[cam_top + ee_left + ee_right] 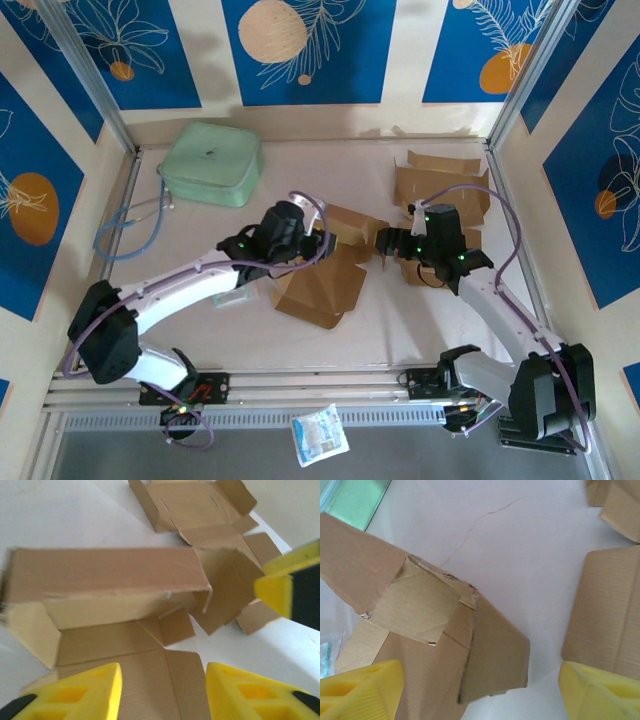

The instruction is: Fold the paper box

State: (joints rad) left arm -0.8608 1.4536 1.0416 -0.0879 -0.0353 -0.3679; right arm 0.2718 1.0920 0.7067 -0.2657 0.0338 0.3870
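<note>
One paper box (328, 288), partly folded

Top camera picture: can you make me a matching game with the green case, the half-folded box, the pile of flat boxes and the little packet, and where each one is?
Things:
1 green case
2 half-folded paper box
3 pile of flat boxes
4 plastic packet

Places:
A back right
B front, at the bottom of the picture
C back left
D centre

Pairs: 1-C, 2-D, 3-A, 4-B
</note>
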